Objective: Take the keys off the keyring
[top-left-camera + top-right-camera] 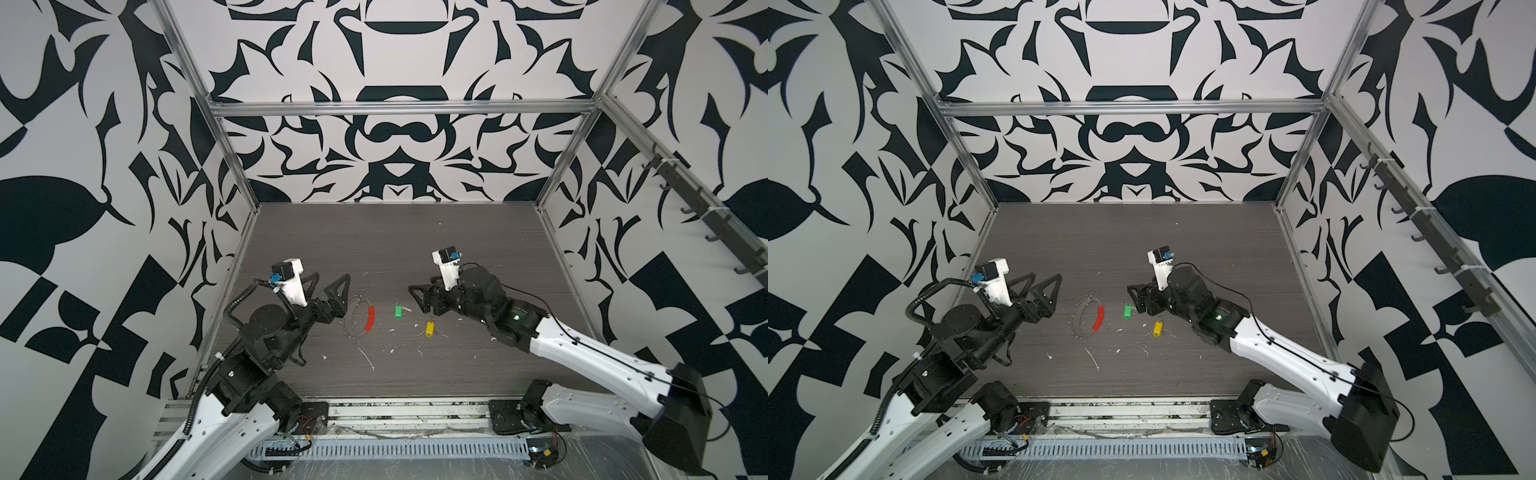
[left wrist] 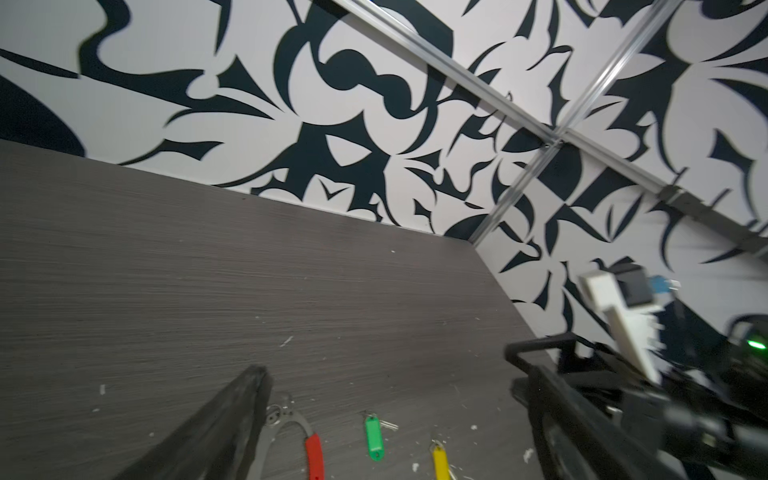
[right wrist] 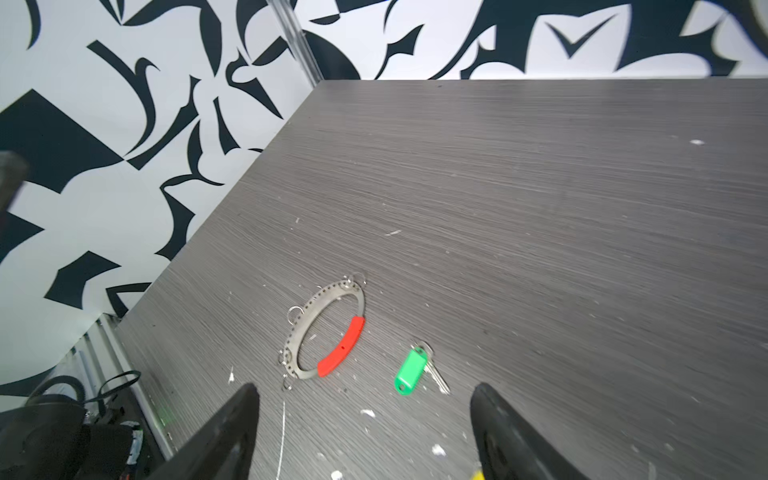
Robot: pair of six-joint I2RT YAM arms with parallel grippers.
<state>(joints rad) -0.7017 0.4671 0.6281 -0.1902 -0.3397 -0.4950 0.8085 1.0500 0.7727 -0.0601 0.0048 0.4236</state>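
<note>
Green key [image 1: 398,311] and yellow key [image 1: 429,328] lie free of the keyring [image 1: 370,318] at the desk [image 1: 374,241] centre; left gripper [image 1: 332,276] and right gripper [image 3: 363,388] both spread empty, so likely only retreat remains.

The far half of the table [image 1: 374,237] is bare apart from tiny flecks. I could sweep either arm there, right up to the patterned walls and the aluminium frame posts [image 1: 239,174] at the far corners.

The clutter sits in a row nearer the front edge: keyring [image 1: 370,319], green key [image 1: 398,311], then yellow key [image 1: 429,328]. Narrow lanes of bare table run between them.

The left gripper [image 1: 333,276] hovers off the keyring's left side, clear of it. The right gripper [image 1: 414,291] blocks the lane just right of the green key.

White scraps [image 1: 368,359] litter the front strip.
</note>
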